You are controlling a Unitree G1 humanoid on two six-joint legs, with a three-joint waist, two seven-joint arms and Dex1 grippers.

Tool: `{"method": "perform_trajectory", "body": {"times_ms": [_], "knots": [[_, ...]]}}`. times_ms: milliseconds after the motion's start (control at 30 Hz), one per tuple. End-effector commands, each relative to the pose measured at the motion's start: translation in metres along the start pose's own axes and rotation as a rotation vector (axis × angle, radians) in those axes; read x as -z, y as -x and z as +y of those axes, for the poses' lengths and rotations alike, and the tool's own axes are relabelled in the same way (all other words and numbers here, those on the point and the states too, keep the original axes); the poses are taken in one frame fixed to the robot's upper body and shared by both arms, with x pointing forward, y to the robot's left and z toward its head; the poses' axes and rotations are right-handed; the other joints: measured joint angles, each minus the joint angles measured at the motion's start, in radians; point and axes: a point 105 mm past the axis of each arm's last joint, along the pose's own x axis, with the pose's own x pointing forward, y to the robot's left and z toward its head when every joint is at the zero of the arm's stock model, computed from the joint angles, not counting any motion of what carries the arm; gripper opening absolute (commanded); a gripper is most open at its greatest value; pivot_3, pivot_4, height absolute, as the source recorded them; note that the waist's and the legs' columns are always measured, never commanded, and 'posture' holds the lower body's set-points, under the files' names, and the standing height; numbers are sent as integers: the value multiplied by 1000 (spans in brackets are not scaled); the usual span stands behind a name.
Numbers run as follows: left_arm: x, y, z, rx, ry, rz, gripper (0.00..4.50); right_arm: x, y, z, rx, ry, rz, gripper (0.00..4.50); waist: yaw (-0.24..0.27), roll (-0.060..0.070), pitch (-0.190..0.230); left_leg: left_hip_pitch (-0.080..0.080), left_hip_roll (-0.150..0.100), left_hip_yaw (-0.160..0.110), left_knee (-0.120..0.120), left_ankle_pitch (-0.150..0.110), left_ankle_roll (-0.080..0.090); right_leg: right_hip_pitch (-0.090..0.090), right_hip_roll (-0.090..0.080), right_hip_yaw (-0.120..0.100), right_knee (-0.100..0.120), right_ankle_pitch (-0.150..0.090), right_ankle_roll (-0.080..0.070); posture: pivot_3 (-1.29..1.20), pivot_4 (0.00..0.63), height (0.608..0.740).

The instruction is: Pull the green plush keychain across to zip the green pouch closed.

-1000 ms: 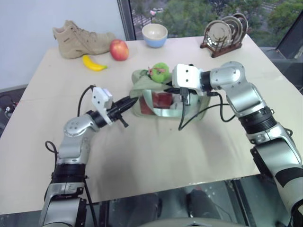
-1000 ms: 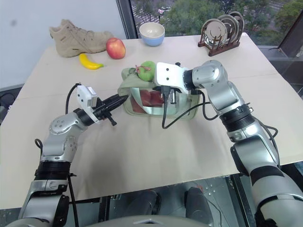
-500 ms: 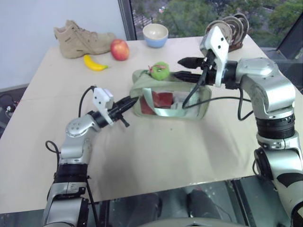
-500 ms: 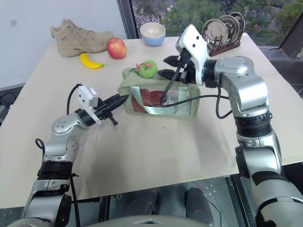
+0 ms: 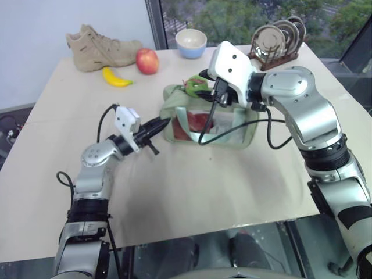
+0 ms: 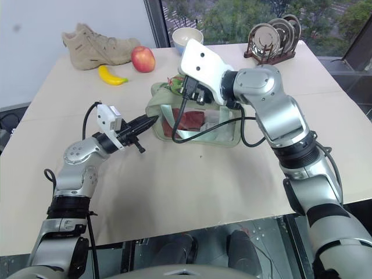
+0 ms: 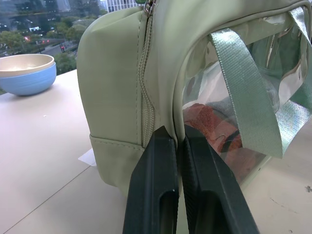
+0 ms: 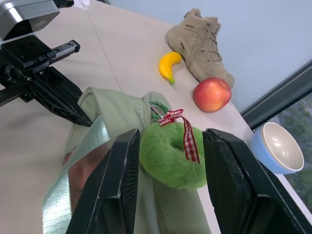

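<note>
Green plush keychain (image 8: 171,157) (red-checked ribbon, right wrist view) sits between right end effector (image 8: 178,187) fingers.

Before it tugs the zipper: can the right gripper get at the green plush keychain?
Probably yes: the right gripper has its open fingers either side of the green plush keychain, nothing between.

The right claw (image 5: 204,87) hides most of the green plush keychain (image 5: 193,85).

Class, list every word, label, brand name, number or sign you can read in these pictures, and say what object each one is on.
None: no readable text anywhere.
The pale sage-green fabric pouch, the tan suede boot and the blue ceramic bowl show no lettering or labels.
</note>
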Motion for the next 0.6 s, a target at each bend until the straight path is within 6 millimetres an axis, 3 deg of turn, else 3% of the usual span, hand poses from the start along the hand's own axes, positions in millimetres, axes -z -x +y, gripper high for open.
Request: {"method": "perform_trajectory", "body": {"times_ms": [33,300,600], "knots": [[-13,1,1,-4,-45,-39,0,-3,-1,-7,7,117,14,2058,0,0,0,0,0,0,0,0,0,0,0,0,0,0,0,0,150,740],[-13,1,-1,-1,-43,-41,0,10,-4,-7,-14,230,73,2058,0,0,0,0,0,0,0,0,0,0,0,0,0,0,0,0,150,740],[-13,0,-3,13,-49,-42,0,20,-11,-11,-18,208,99,2058,0,0,0,1,0,0,0,0,0,0,0,0,0,0,0,0,150,740]]}}
